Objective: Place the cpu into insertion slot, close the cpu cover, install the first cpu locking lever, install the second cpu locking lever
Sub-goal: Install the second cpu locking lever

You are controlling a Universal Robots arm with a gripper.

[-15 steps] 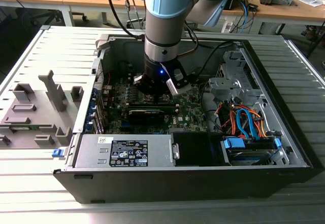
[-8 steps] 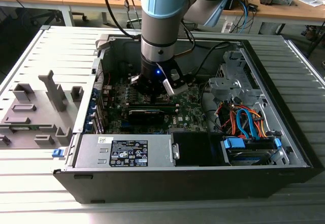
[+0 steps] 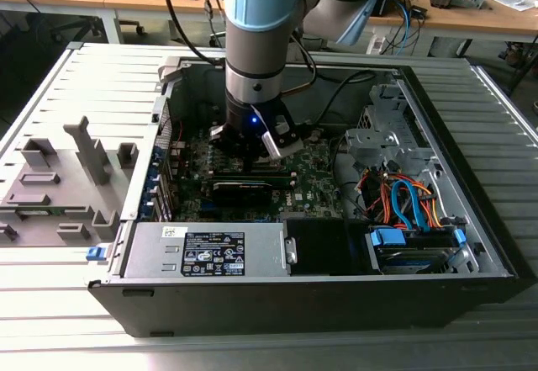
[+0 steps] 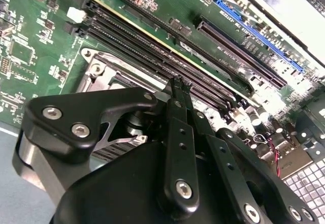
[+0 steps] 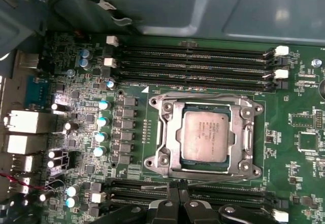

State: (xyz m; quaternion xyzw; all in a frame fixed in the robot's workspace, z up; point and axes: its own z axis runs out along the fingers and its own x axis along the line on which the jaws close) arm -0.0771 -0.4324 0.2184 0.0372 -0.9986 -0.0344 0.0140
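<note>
The cpu sits in the insertion slot, the cpu cover lying closed around it. The gripper, fingers pinched together and empty, hovers beside the socket between memory slots.

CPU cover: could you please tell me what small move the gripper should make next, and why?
Probably push the lever sideways and down to latch it. The cpu is seated, the cover lies closed around it, and the shut gripper is at the thin lever along the cover's edge, which seems unlatched.
</note>
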